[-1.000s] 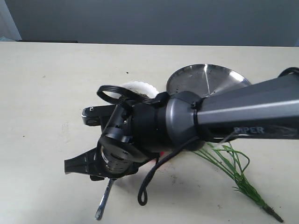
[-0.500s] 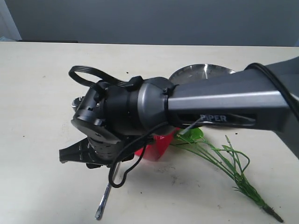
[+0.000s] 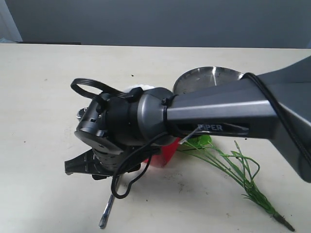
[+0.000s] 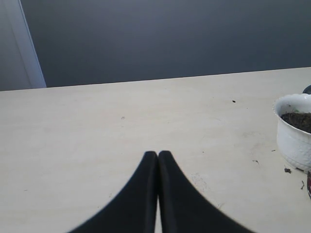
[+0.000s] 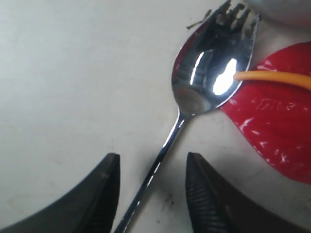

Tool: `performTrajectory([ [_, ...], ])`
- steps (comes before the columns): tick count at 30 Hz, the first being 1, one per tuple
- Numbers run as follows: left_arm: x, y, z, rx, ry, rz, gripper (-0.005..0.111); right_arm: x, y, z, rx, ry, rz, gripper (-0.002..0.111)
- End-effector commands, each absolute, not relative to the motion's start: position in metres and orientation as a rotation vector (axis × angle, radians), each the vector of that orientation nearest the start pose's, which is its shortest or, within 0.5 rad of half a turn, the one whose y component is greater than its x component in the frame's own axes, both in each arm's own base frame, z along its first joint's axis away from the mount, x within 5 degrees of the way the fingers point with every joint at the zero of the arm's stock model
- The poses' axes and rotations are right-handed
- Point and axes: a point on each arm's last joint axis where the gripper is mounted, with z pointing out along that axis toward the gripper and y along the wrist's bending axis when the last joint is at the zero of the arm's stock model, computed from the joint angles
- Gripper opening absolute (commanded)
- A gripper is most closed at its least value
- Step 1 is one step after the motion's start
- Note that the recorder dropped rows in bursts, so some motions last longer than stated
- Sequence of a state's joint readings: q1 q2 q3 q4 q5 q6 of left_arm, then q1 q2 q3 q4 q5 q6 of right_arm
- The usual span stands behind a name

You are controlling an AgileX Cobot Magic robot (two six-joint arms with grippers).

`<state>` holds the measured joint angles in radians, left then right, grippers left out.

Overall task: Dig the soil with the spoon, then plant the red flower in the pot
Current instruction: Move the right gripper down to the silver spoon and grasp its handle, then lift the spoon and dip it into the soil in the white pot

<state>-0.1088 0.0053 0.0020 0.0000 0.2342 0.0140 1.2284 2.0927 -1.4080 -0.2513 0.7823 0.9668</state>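
Note:
In the right wrist view the silver spoon (image 5: 206, 77) lies flat on the table, its toothed bowl flecked with soil. Its thin handle runs between the fingers of my right gripper (image 5: 150, 167), which is open and hangs just above it. The spoon's bowl rests against a bloom of the red flower (image 5: 277, 121), beside the orange spike (image 5: 272, 77). In the exterior view my right gripper (image 3: 90, 167) is over the spoon (image 3: 108, 211), and the arm hides most of the pot (image 3: 141, 89) and the red flower (image 3: 163, 154). My left gripper (image 4: 158, 156) is shut and empty, left of the pot (image 4: 293, 138) holding the soil (image 4: 299, 120).
A large round steel plate (image 3: 209, 78) stands behind the arm at the back right. The flower's green leaf (image 3: 201, 141) and long stems (image 3: 240, 172) trail toward the front right. Crumbs of soil (image 4: 287, 170) lie by the pot.
My right arm swung left and up, uncovering the red bloom and leaf, then sank slightly. The spoon has stayed where it was.

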Motion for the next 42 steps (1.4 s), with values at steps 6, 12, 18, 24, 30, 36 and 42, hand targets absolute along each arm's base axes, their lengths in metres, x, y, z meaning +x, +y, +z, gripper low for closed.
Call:
performTrajectory([
  [6,0.055,-0.006,0.192,0.104,1.713,-0.075,0.0,0.155,0.385,0.133,-0.605,2.819,0.113,0.042],
  [12,0.055,-0.006,0.192,0.104,1.713,-0.075,0.0,0.155,0.385,0.131,-0.606,2.821,0.109,0.042],
  [18,0.055,-0.006,0.192,0.104,1.713,-0.075,0.0,0.155,0.385,0.126,-0.609,2.828,0.093,0.042],
  [24,0.055,-0.006,0.192,0.104,1.713,-0.075,0.0,0.155,0.385,0.124,-0.61,2.83,0.088,0.042],
  [30,0.055,-0.006,0.192,0.104,1.713,-0.075,0.0,0.152,0.385,0.112,-0.585,2.877,0.076,0.042],
  [36,0.055,-0.006,0.192,0.104,1.713,-0.075,0.0,0.152,0.384,0.111,-0.581,2.887,0.059,0.037],
  [42,0.055,-0.006,0.192,0.104,1.713,-0.075,0.0,0.145,0.381,0.111,-0.583,2.967,0.023,0.0],
])
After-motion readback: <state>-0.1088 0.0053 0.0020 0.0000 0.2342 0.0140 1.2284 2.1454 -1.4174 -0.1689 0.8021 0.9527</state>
